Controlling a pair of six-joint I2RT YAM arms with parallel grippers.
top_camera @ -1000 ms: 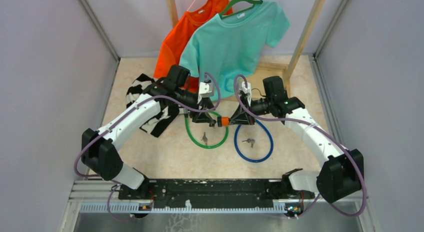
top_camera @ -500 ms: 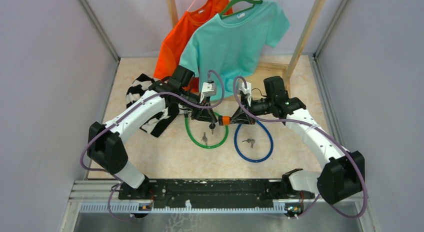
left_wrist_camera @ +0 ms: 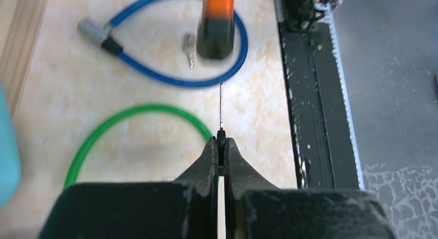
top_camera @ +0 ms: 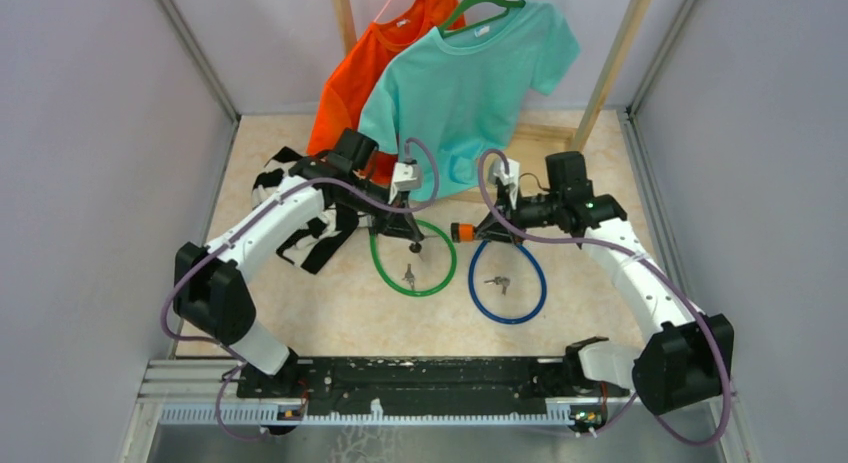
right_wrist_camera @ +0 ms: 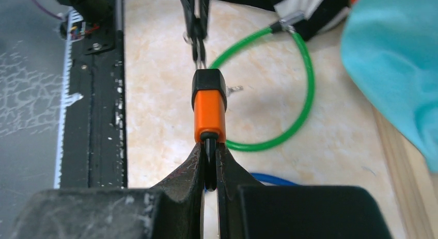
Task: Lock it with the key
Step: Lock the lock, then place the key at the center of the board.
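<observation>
My right gripper (top_camera: 487, 231) is shut on the black rear end of an orange lock with a black cap (top_camera: 462, 231) and holds it level above the floor. In the right wrist view the lock (right_wrist_camera: 209, 107) sticks out ahead of the gripper (right_wrist_camera: 209, 146). My left gripper (top_camera: 408, 231) is shut on a small key (top_camera: 415, 247). In the left wrist view the key's thin blade (left_wrist_camera: 221, 107) points forward from the gripper (left_wrist_camera: 221, 141) toward the blurred lock (left_wrist_camera: 217, 22). Key and lock are a short gap apart.
A green cable loop (top_camera: 412, 261) and a blue cable loop (top_camera: 508, 283) lie on the floor, each with loose keys (top_camera: 408, 275) inside. A striped cloth (top_camera: 300, 218) lies at the left. Orange (top_camera: 350, 73) and teal shirts (top_camera: 470, 73) hang behind. A black rail (top_camera: 420, 378) runs along the near edge.
The key and the lock were together; now they are apart. My right gripper drew the lock right and back. My left gripper pulled the key slightly left.
</observation>
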